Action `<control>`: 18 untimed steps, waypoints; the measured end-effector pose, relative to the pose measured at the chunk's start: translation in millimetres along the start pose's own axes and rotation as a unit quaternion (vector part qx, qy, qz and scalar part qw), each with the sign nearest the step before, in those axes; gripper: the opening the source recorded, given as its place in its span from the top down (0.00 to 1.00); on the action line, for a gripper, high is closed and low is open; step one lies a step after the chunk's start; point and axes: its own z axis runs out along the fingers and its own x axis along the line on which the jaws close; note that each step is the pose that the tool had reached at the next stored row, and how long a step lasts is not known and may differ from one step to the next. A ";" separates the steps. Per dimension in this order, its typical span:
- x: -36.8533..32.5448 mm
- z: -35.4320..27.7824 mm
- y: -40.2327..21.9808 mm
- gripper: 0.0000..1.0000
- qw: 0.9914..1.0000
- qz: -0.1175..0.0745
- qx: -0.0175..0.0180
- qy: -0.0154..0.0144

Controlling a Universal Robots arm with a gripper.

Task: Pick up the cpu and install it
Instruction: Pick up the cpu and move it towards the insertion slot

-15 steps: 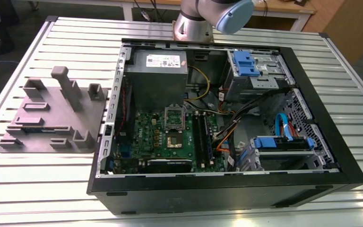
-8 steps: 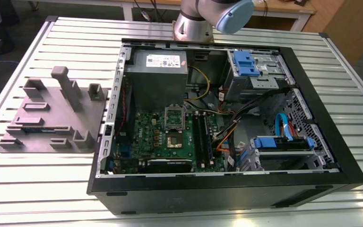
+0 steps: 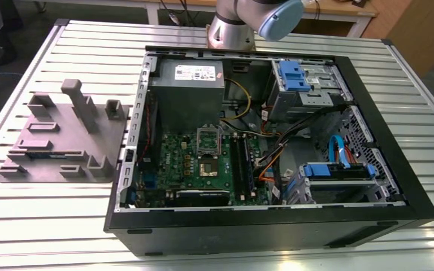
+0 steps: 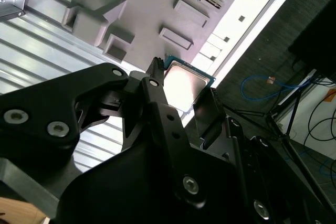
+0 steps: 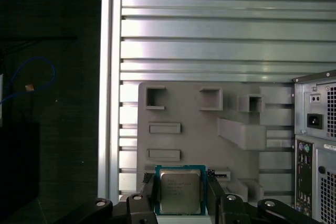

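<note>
The cpu (image 5: pixel 181 191), a small square chip with a silvery top and thin blue-green rim, sits between my two black fingers (image 5: pixel 148 190) in both wrist views. My gripper (image 5: pixel 181 190) is shut on the cpu (image 4: pixel 185 81), holding it above the near edge of the grey moulded tray (image 5: pixel 210 129). In the exterior view the tray (image 3: pixel 59 141) lies on the table to the left of the open computer case (image 3: pixel 270 141). The metal-framed socket (image 3: pixel 208 164) with a dark centre sits on the green motherboard inside the case.
The slatted metal table (image 5: pixel 210 24) ends at an edge (image 5: pixel 107 77) with dark floor and cables beyond. The case's rear panel (image 5: pixel 315 145) stands beside the tray. Inside the case are a grey power supply (image 3: pixel 189 79), blue drive brackets (image 3: pixel 293 73) and loose cables (image 3: pixel 277 152).
</note>
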 end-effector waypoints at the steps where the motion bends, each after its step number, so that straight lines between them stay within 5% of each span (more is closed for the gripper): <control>1: -0.2 0.0 0.0 0.53 1.000 0.000 0.000 0.000; 16: -5.4 0.1 0.0 0.53 1.000 0.000 0.000 0.000; 18: -15.8 0.1 0.1 0.53 1.000 0.000 0.000 0.000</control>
